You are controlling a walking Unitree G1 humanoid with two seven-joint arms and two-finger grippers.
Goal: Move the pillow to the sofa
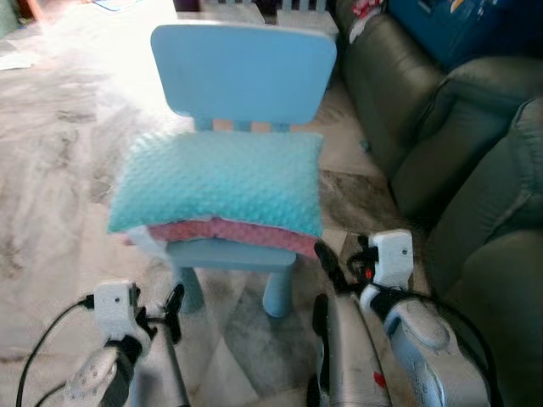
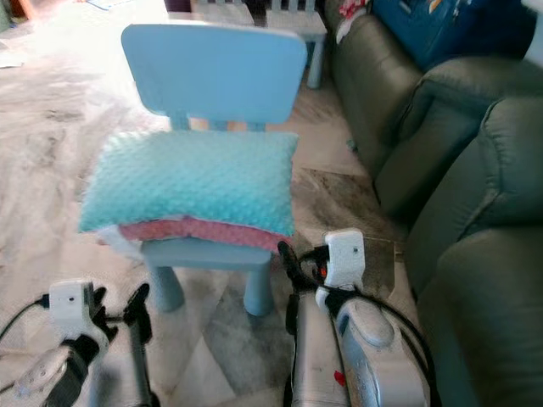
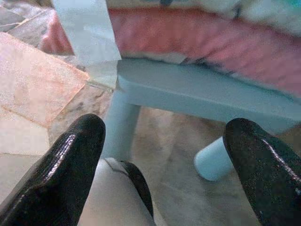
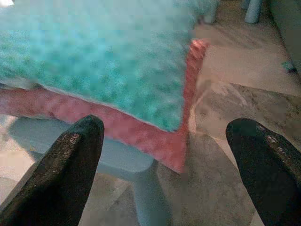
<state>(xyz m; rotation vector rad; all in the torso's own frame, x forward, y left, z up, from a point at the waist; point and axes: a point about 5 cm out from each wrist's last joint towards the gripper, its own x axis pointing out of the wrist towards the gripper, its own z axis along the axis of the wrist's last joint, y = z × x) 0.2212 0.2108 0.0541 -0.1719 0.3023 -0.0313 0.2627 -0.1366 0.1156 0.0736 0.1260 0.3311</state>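
Starting at the left, the left hand (image 1: 174,298) is seen low in front of the small pale-blue plastic chair (image 1: 243,68), below and short of the seat's front left corner. From its wrist camera its two black fingers (image 3: 61,169) are shown spread wide apart, with nothing held between them; the chair's seat edge and a pale-blue leg (image 3: 120,125) are framed in the gap.

On the chair seat the pillow, a teal dimpled-fabric cushion on top of a separate pink one (image 1: 222,180), is found lying flat, covering the whole seat and overhanging it on both sides. The pink cushion beneath it is visible along the front edge, and a white fabric corner is seen hanging at the left.

Next, the right hand (image 1: 327,259) is held just beside the pillow's front right corner, at about seat height, not touching it as far as can be made out. Its fingers (image 4: 68,165) are likewise parted wide and empty, the pillow's corner being framed between them.

At the far right, the dark grey-green leather sofa (image 1: 475,170) is seen standing on the marbled tile floor (image 1: 51,186), near the chair.
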